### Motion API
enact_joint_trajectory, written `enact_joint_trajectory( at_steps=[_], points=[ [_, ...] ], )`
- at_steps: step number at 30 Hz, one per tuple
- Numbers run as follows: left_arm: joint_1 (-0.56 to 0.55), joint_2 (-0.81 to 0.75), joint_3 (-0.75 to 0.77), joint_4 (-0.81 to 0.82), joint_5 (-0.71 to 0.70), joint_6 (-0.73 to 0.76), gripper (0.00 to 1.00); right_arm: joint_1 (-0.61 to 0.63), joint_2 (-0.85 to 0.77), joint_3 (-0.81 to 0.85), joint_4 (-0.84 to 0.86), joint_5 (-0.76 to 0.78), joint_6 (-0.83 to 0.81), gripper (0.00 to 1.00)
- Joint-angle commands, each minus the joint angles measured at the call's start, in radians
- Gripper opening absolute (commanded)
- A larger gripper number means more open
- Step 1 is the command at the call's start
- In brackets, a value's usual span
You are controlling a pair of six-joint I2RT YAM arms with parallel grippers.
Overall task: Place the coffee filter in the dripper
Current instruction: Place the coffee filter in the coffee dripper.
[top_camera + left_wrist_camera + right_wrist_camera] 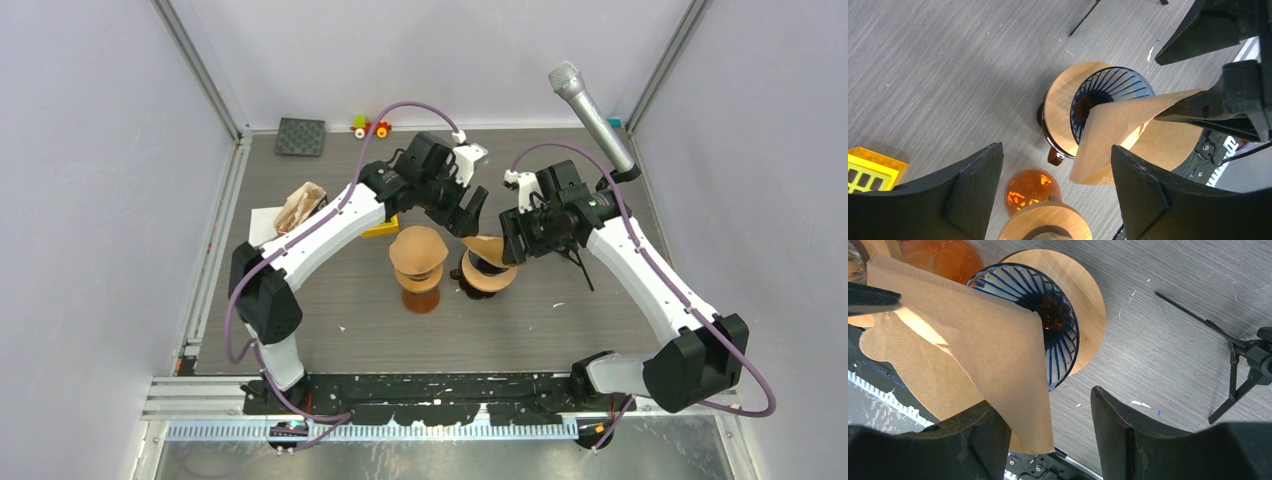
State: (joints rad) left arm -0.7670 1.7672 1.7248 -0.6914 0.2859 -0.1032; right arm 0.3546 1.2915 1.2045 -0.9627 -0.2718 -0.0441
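The dripper point(487, 278) is a dark ribbed glass cone point(1058, 335) in a round wooden collar point(1060, 107), and it stands mid-table. A brown paper coffee filter point(487, 247) lies tilted across its rim, one edge reaching into the bowl point(1120, 130). My right gripper point(512, 245) is open around the filter's outer part point(998, 355). The paper leans on one finger point(973, 440) and is not pinched. My left gripper point(465, 220) hovers open just left of the dripper point(1055, 147), with table, the amber vessel and part of the dripper and its filter showing between its fingers.
An amber glass vessel with a wooden collar point(420, 268) stands close left of the dripper point(1030, 187). A yellow block point(383, 228) lies behind it. Spare filters point(300, 205) sit at the far left. A microphone point(590, 105) on a tripod point(1243, 365) stands on the right.
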Motion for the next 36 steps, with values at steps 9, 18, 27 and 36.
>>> enact_joint_trajectory(
  at_steps=[9, 18, 27, 36],
  points=[
    [-0.015, 0.022, 0.041, -0.053, 0.031, -0.016, 0.79, -0.022, 0.020, -0.008, 0.040, -0.018, 0.031, 0.60],
    [-0.014, -0.037, 0.029, -0.003, -0.012, -0.006, 0.80, -0.024, 0.035, -0.010, 0.041, -0.017, 0.023, 0.59],
    [-0.014, -0.091, -0.030, 0.071, 0.052, -0.006, 0.80, -0.030, 0.053, -0.006, 0.042, -0.042, 0.017, 0.58],
    [-0.015, -0.081, -0.060, 0.076, 0.075, -0.016, 0.80, -0.033, 0.068, -0.002, 0.052, -0.056, 0.014, 0.57]
  ],
)
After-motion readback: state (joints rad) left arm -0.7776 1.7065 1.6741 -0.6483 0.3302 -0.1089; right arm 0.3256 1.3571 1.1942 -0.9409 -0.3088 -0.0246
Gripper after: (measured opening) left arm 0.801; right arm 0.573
